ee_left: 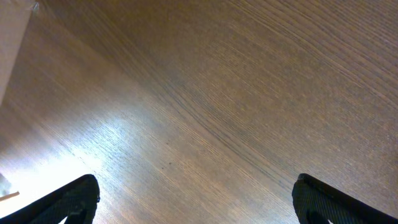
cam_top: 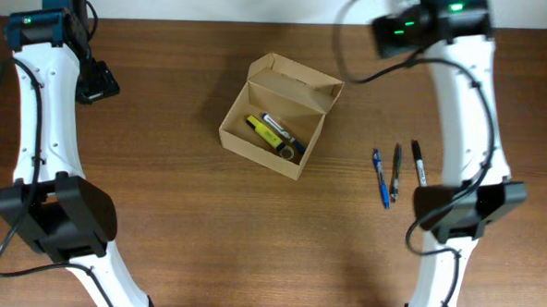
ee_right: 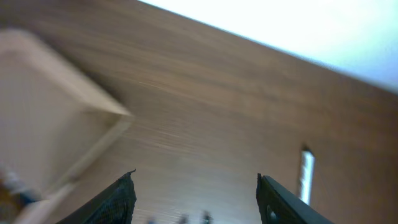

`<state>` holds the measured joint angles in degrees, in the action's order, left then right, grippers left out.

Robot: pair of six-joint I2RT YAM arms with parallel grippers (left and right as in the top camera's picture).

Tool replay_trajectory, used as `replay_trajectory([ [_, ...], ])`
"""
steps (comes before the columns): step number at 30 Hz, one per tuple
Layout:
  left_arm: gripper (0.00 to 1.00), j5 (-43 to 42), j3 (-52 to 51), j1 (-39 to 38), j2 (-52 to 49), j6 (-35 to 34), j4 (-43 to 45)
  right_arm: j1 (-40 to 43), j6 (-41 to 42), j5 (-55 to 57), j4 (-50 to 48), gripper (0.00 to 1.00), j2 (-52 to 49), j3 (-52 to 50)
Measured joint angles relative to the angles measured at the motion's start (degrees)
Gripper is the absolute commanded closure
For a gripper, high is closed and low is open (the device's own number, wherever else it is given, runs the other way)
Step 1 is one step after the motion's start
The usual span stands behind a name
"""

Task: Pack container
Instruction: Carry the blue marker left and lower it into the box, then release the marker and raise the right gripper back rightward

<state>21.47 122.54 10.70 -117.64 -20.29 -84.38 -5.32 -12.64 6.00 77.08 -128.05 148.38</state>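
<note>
The container is a tan cardboard box at the table's middle, with its flap lid standing open at the back. A yellow highlighter and a pale marker lie inside. Three pens lie side by side on the table to its right. My left gripper is open and empty at the far left, over bare wood. My right gripper is open and empty at the back, right of the box. In the blurred right wrist view the box is at left of the fingers.
The brown wooden table spans the view. Both white arms rise from bases near the front edge, at left and right. The pens lie just left of the right arm.
</note>
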Motion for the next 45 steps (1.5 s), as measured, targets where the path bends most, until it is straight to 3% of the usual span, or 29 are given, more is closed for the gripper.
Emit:
replay_trajectory([
  [14,0.0,0.0,0.0,0.0,0.0,0.0,0.0,24.0,0.1,-8.9,-1.3,0.37,-7.9,-2.4],
  [27,0.0,0.0,0.0,0.0,0.0,0.0,0.0,28.8,-1.1,-9.9,-11.5,0.37,-11.9,-18.5],
  [45,0.0,0.0,0.0,0.0,0.0,0.0,0.0,32.3,-1.6,-8.9,-18.7,0.36,-12.1,-20.9],
])
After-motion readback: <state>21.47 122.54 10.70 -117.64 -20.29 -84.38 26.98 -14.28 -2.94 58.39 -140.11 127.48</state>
